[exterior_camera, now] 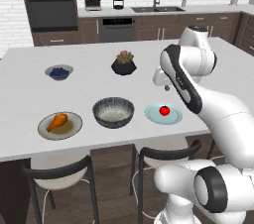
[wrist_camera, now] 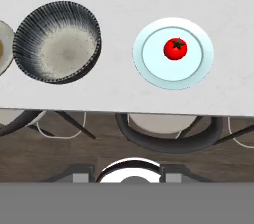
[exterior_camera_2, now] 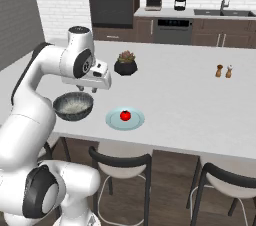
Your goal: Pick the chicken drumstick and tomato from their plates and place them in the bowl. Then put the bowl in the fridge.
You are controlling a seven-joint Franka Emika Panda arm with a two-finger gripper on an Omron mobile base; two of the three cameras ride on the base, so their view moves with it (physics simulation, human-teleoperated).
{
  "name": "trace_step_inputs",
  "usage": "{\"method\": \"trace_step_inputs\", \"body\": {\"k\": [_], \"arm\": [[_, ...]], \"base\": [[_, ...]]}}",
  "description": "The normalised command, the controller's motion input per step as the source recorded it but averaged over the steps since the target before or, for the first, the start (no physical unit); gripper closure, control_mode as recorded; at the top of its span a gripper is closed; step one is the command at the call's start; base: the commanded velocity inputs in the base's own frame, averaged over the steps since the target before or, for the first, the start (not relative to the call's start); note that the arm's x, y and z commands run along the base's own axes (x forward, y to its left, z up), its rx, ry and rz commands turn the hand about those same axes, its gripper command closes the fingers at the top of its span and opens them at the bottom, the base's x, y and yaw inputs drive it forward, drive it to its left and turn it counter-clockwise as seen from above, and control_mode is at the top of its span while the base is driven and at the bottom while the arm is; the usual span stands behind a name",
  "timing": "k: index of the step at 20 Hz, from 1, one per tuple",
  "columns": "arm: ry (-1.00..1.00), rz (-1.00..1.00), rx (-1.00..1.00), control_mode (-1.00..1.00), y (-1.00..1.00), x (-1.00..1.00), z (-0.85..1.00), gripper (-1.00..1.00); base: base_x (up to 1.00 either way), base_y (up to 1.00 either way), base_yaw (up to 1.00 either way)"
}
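Note:
The chicken drumstick (exterior_camera: 57, 121) lies on the beige plate (exterior_camera: 71, 130) at the counter's front left. To its right stands the dark ribbed bowl (exterior_camera: 113, 112) (wrist_camera: 57, 42), which has nothing in it. Right of the bowl, the tomato (exterior_camera: 164, 111) (wrist_camera: 174, 49) sits on the pale blue plate (exterior_camera: 174, 118) (wrist_camera: 149, 69). My gripper (exterior_camera_2: 87, 90) hangs open above the counter, between the bowl and the blue plate and well clear of both. A sliver of the beige plate (wrist_camera: 2, 44) shows at the hand view's left edge. The fridge is out of view.
A black faceted plant pot (exterior_camera: 123, 63) and a small blue-filled bowl (exterior_camera: 59, 72) stand farther back on the island. Two shakers (exterior_camera_2: 223, 71) sit far right. Stools (exterior_camera: 59, 173) are tucked under the counter's front edge (wrist_camera: 124, 110).

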Motion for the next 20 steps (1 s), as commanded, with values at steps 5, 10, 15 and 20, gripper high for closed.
{"method": "trace_step_inputs", "body": {"k": [5, 10, 15, 20], "arm": [[0.0, 0.0, 0.0, -1.0, -0.02, -0.33, -0.04, -1.0], [0.07, 0.0, 0.0, -1.0, -0.12, -0.2, -0.23, -1.0], [0.02, 0.0, 0.0, -1.0, -0.36, 0.17, -0.35, -1.0], [0.01, 0.0, 0.0, -1.0, -0.33, 0.39, -0.41, -1.0]], "base": [[0.0, 0.0, 0.0], [0.0, 0.0, 0.0], [0.0, 0.0, 0.0], [0.0, 0.0, 0.0]]}}
